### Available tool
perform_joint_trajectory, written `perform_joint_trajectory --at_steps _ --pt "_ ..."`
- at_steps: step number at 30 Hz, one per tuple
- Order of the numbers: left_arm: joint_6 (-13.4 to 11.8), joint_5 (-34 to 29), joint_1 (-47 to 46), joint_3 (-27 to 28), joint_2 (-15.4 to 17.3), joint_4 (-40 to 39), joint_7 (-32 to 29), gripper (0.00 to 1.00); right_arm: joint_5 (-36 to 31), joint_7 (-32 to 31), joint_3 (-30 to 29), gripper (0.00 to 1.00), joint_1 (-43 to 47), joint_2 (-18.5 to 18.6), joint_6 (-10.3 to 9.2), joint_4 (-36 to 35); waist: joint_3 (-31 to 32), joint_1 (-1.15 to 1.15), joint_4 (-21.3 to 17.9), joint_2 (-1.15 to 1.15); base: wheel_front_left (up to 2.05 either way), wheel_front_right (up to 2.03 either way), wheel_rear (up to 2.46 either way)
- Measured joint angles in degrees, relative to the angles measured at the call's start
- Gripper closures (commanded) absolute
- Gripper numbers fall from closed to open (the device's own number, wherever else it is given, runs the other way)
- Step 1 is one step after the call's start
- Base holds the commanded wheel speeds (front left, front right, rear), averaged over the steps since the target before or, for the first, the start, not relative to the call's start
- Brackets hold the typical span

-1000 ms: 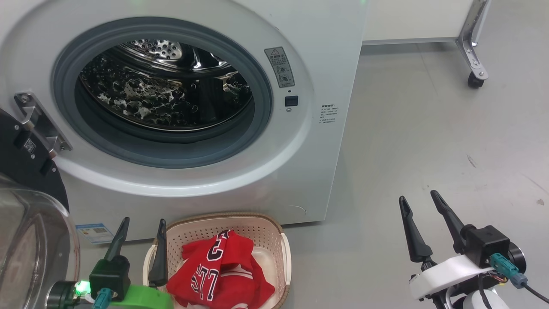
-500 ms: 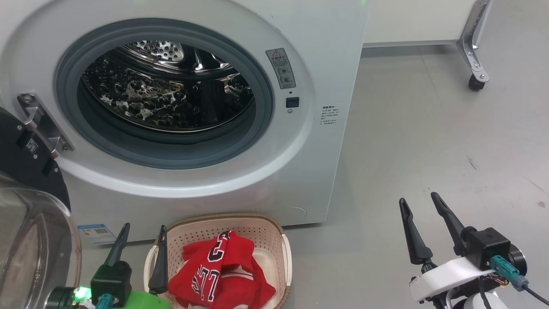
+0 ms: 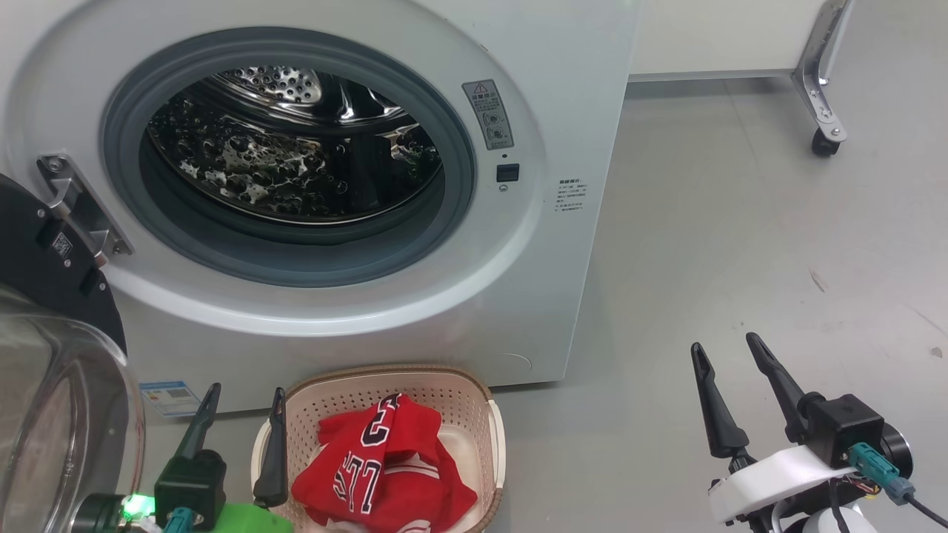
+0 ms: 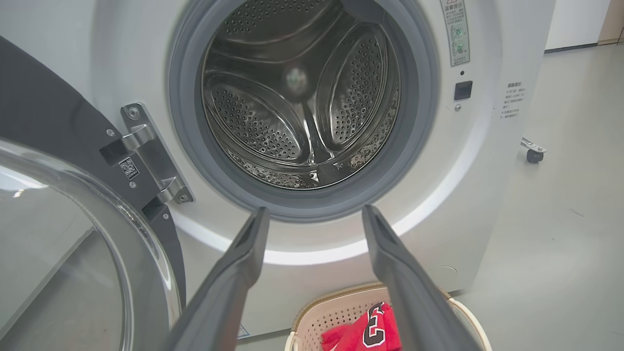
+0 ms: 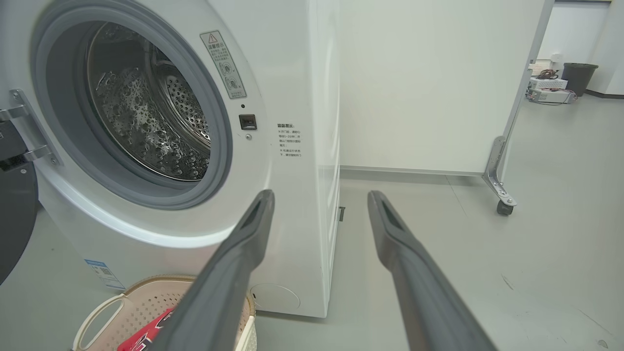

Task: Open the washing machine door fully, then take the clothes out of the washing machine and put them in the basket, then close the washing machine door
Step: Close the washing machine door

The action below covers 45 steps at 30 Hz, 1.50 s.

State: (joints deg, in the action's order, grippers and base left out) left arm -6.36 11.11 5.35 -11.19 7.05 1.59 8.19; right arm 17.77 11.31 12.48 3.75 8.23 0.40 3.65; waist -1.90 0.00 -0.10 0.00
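We face the washing machine, a big white box with a smooth, glossy front, its round mouth ringed by a matte grey rubber seal. Behind the seal the steel drum shines, pierced with rows of small holes and ribbed by curved paddles. The washing machine door stands swung out to the left on a bright metal hinge. Its inner face is black plastic, and its clear glass bowl bulges toward us at the lower left. The basket sits on the floor just in front of the machine's base, a small cream oval of perforated plastic with a brown woven-look rim and white side handles. The clothes lie crumpled inside it: soft red jersey fabric with white bands and dark, white-edged lettering. The left end effector hangs at the basket's left side, between it and the glass bowl, its 2 long, dark, tapered fingers spread wide and holding nothing. The right end effector hangs well apart to the right over the smooth grey floor, equally wide open and empty. A small blue label sits low on the machine's front, and a metal leg on a black caster stands at the far right.
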Motion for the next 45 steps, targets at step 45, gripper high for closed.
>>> perform_joint_trajectory --at_steps 45 --pt "-0.18 -0.55 2.04 -0.63 -0.33 -5.65 -2.6 0.0 0.02 -1.42 0.01 0.0 0.67 0.37 -0.56 -1.71 -0.41 0.0 0.76 0.0 -0.71 0.71 0.0"
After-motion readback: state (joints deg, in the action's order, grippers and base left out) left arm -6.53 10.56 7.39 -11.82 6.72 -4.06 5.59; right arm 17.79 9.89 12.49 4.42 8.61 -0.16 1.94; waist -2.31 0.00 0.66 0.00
